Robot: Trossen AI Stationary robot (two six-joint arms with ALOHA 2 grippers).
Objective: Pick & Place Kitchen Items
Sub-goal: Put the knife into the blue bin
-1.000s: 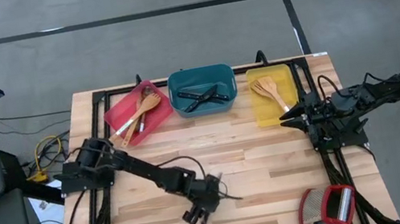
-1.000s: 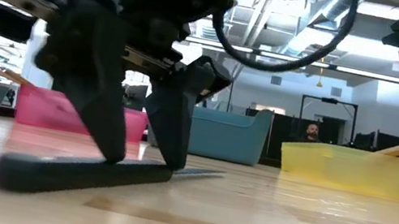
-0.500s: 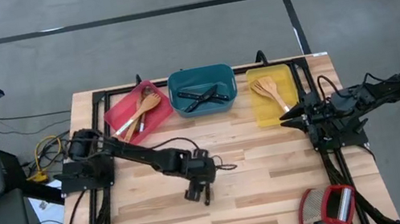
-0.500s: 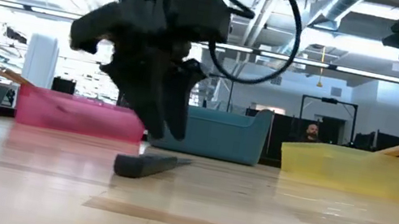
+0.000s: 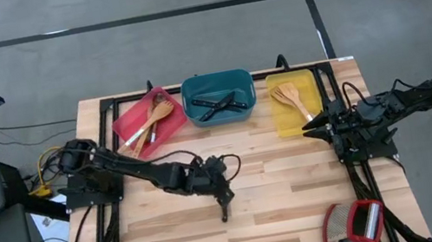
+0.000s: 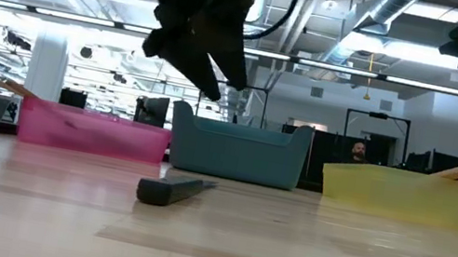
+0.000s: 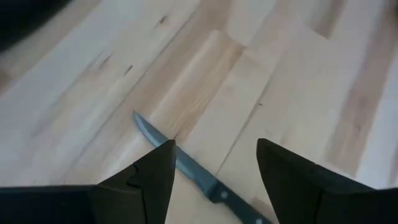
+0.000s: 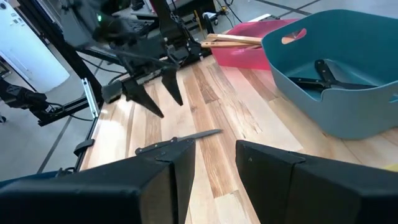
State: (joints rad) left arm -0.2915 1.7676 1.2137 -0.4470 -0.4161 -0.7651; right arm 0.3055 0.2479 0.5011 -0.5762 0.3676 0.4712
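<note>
A black-handled knife (image 5: 224,207) with a silver blade lies flat on the wooden table, handle toward the near edge and blade toward the far edge (image 7: 186,168). My left gripper (image 5: 220,187) hangs open above it, fingers pointing steeply down and clear of it (image 6: 225,88). In the right wrist view the knife (image 8: 177,142) lies below that gripper (image 8: 169,107). My right gripper (image 5: 306,129) waits open and empty at the table's right side, raised, near the yellow tray.
Along the far edge stand a red tray (image 5: 136,106) with wooden utensils, a teal tray (image 5: 215,77) with black-handled knives and a yellow tray (image 5: 309,88) with wooden spatulas. A red-and-silver object (image 5: 355,225) sits at the near right corner. Bare wood surrounds the knife.
My left gripper has risen from the knife, rolled about its own axis and drawn toward the far edge, its fingers open throughout. The knife, which lay crosswise near the front edge, has turned about a quarter turn; it now points away from the near edge and lies still.
</note>
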